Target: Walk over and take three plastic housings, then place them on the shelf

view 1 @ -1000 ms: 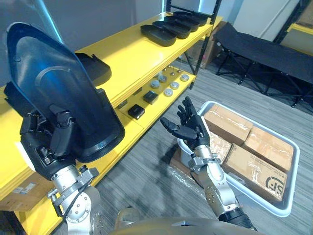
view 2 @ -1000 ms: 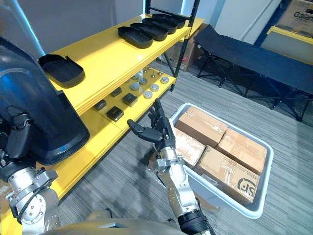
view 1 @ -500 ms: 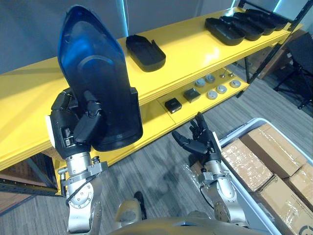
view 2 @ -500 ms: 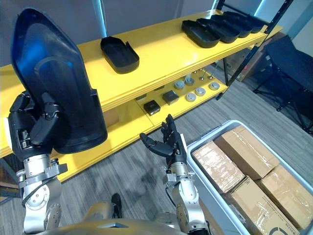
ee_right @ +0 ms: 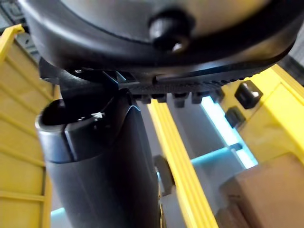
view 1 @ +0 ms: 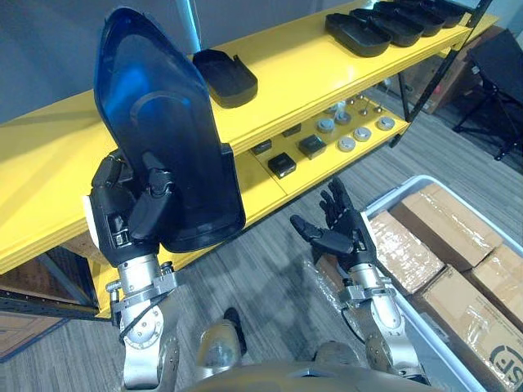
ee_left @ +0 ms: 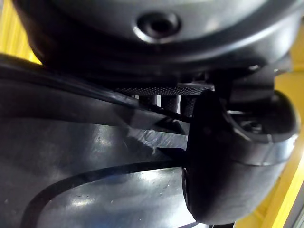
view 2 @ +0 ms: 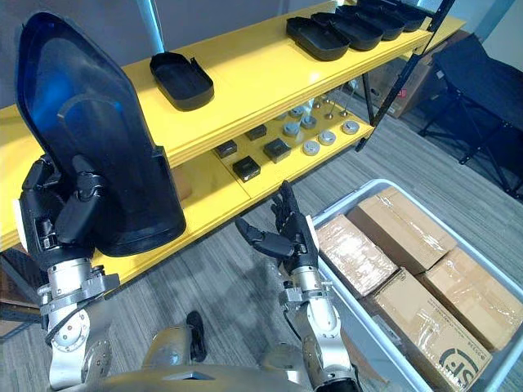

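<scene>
Left hand (view 1: 124,219): fingers and thumb curled round the lower end of a large dark housing (view 1: 159,131), held upright in front of the shelf (view 1: 302,69), wide end down and narrow end up. The left wrist view shows the thumb pressed on the glossy shell.

Right hand (view 1: 341,240): raised over the floor, palm facing left, fingers spread, holding nothing. It is just beside the near corner of a white bin (view 1: 392,194) packed with cardboard boxes (view 1: 441,224).

Shelf, top level: 1 smaller housing (view 1: 225,76) lies alone near the middle, and a row of housings (view 1: 384,20) sits at the far right end, well apart from it.

Shelf, lower level: small black blocks (view 1: 282,166), then round silver parts (view 1: 347,135) toward the right end.
</scene>
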### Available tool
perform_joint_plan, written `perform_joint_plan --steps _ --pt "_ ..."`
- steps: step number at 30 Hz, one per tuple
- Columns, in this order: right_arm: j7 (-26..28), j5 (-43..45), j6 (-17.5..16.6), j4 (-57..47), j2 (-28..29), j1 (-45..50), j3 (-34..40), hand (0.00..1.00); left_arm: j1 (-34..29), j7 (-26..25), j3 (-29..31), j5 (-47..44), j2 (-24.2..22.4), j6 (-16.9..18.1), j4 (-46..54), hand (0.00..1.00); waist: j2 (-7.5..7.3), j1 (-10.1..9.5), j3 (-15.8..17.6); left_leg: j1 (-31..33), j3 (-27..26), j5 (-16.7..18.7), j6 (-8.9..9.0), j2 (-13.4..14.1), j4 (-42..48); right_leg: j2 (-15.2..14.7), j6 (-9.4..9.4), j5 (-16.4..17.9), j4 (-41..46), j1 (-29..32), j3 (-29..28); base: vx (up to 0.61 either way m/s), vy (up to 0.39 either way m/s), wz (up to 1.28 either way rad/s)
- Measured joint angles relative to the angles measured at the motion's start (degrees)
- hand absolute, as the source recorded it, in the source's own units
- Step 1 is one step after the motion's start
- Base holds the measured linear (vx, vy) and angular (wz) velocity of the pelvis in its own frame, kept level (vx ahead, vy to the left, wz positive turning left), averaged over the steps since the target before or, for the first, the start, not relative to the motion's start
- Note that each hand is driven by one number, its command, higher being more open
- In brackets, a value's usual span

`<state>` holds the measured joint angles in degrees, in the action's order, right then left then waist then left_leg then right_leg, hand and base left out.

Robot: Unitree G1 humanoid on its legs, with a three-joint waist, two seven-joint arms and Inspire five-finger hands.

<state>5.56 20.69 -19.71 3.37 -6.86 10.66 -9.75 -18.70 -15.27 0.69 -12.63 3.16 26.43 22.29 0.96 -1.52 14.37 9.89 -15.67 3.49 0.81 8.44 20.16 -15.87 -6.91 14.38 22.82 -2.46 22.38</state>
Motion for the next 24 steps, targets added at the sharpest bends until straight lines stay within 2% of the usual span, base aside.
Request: perform_joint_plan --steps 3,6,8,9,10,11,12,13,14,15,16,17,18,19,20,22,23,24 --pt "-0.7 0.0 -0.3 -0.5 0.4 -2.9 -1.1 1.0 0.0 -1.5 0.2 0.3 -0.1 0.0 0.0 0.0 0.2 0.07 0.6 1.9 -0.1 3.1 0.21 -0.1 4.8 -2.3 -0.56 3.0 5.0 1.7 -0.5 -0.03 0.021 0.06" --pt "-1.9 0.0 -1.4 -2.1 1.0 -4.7 -1.8 1.0 0.0 -2.7 0.5 0.4 -0.2 0.0 0.4 0.0 0.05 -0.5 0.8 2.9 -0.9 6.7 -0.02 0.1 10.5 -4.4 -1.99 6.2 8.4 1.4 0.0 0.02 0.064 0.21" --pt "-2.6 -0.1 -2.2 -2.9 1.1 -5.5 -2.0 1.0 0.1 -3.3 1.2 1.6 -0.8 -0.1 1.3 0.0 -0.44 -1.54 1.0 3.8 -1.0 10.2 -1.32 0.2 16.0 -5.7 -2.81 7.5 9.5 -0.1 0.6 0.15 0.129 0.21" --pt "-3.0 -0.1 -2.2 -3.6 1.2 -5.1 -2.0 1.0 -0.1 -3.0 1.9 2.5 -0.8 -0.6 2.0 0.0 -0.03 -2.08 0.6 2.6 -1.3 13.1 -1.8 -0.3 17.0 -6.5 -2.0 8.0 9.8 -3.1 2.4 0.29 0.134 0.32" --pt "-3.1 0.0 -2.3 -4.3 1.4 -5.1 -2.3 1.0 0.1 -2.8 3.4 2.8 -1.3 -0.6 3.0 0.0 -0.58 -2.37 0.4 2.5 -0.5 15.4 -1.71 -1.1 17.9 -8.9 4.74 5.7 18.2 -0.5 2.5 0.35 0.188 0.39" --pt "-3.0 0.0 -2.4 -4.4 1.6 -5.1 -2.5 1.0 0.1 -2.8 4.0 2.8 -1.4 -0.6 3.5 0.0 -0.72 -2.5 0.2 2.2 -0.1 16.0 -1.8 -1.6 17.8 -10.3 8.52 2.8 22.4 1.8 2.5 0.35 0.2 0.42" --pt "-3.1 0.0 -2.4 -4.3 2.2 -5.0 -2.7 1.0 -0.2 -2.9 5.4 3.1 -1.3 -0.7 4.7 0.0 -0.96 -2.6 0.0 1.1 0.6 15.9 -2.32 -2.3 16.0 -11.6 11.73 -4.4 28.0 5.4 1.1 0.37 0.227 0.45" --pt "-3.0 -0.1 -2.4 -4.3 2.7 -5.1 -3.0 1.0 -0.3 -3.1 6.7 4.0 -0.9 -0.7 5.9 0.0 -1.43 -2.73 -0.4 -0.3 1.7 15.3 -2.78 -2.9 13.4 -11.3 9.31 -8.7 31.1 7.7 -1.8 0.36 0.148 0.44" --pt "-3.0 -0.1 -2.4 -4.4 3.0 -5.3 -3.2 1.0 -0.2 -3.2 7.3 4.0 -0.7 -0.7 6.5 0.0 -1.28 -2.71 -0.4 -0.9 2.4 14.9 -2.71 -3.0 12.4 -10.6 7.9 -7.4 32.2 8.5 -2.4 0.43 0.085 0.49" --pt "-2.9 -0.3 -2.4 -4.3 3.2 -6.0 -3.3 1.0 0.1 -3.4 7.9 4.0 -0.7 -0.7 6.7 0.0 -1.18 -2.79 -0.4 -3.3 3.9 14.6 -2.45 -3.1 9.8 -8.6 6.0 -4.1 32.0 8.9 -2.0 0.43 0.042 0.56" --pt "-2.9 -1.3 -2.7 -4.4 2.8 -6.9 -3.0 1.0 0.1 -3.4 8.3 3.9 -0.6 -0.7 6.7 0.0 -0.72 -2.67 -0.5 -6.2 5.6 13.8 -2.24 -3.5 6.3 -6.2 5.39 -1.7 29.1 8.9 -0.7 0.42 0.031 0.59" --pt "-2.9 -2.0 -3.2 -4.4 2.5 -7.5 -2.7 1.0 0.3 -3.6 8.3 3.7 -0.4 -0.7 6.6 0.0 -0.51 -2.53 -0.5 -7.8 7.0 13.3 -1.95 -3.9 4.2 -4.6 5.62 -0.8 26.8 9.3 -0.6 0.41 -0.014 0.8" --pt "-3.3 -2.5 -5.0 -4.8 1.6 -8.6 -1.6 1.0 1.5 -3.7 8.1 3.5 0.2 -0.7 6.3 0.0 -0.09 -1.57 -0.8 -10.0 9.5 12.4 -1.5 -3.9 0.9 -0.4 5.88 0.1 21.2 10.9 -2.9 0.32 -0.047 0.89" --pt "-3.8 -2.6 -6.0 -5.8 1.0 -9.0 -0.7 1.0 2.9 -3.8 7.9 3.5 0.6 -0.7 5.8 0.0 -0.08 -0.98 -1.0 -10.7 11.0 11.9 -1.22 -3.9 -0.5 1.9 5.84 0.1 18.2 12.1 -5.2 0.44 -0.147 1.89" --pt "-6.0 -4.6 -9.8 -9.2 -0.5 -9.8 4.2 1.0 8.6 -4.2 6.3 3.5 2.1 -0.5 1.8 0.0 0.18 0.63 -1.3 -11.4 16.4 11.3 -0.26 -4.4 -1.9 6.4 4.05 -1.0 11.3 15.5 -13.4 0.35 -0.169 1.81" --pt "-7.0 -4.7 -11.7 -11.9 -0.8 -10.8 7.7 1.0 10.5 -4.3 5.7 3.5 2.8 -0.7 -0.7 0.0 -0.3 1.72 -1.6 -12.6 19.0 11.6 1.52 -5.2 -2.5 7.1 2.15 -4.1 4.1 15.6 -16.0 0.32 -0.216 1.42" --pt "-7.5 -4.5 -12.9 -13.9 -0.7 -11.8 9.3 1.0 10.3 -4.4 5.8 3.5 3.4 -0.9 -0.9 0.0 -1.67 2.04 -2.6 -13.2 20.0 12.4 2.81 -6.0 -2.2 6.9 3.42 -12.5 -2.8 15.3 -16.0 0.37 -0.317 1.01" --pt "-8.2 -4.5 -15.3 -15.7 -2.9 -14.1 12.2 1.0 9.4 -4.3 5.7 3.5 1.6 -1.5 -1.7 0.0 0.91 1.73 -4.2 -12.9 21.4 14.1 5.09 -3.3 -0.9 8.2 3.74 -13.7 -4.7 13.5 -12.4 0.45 -0.362 0.92"
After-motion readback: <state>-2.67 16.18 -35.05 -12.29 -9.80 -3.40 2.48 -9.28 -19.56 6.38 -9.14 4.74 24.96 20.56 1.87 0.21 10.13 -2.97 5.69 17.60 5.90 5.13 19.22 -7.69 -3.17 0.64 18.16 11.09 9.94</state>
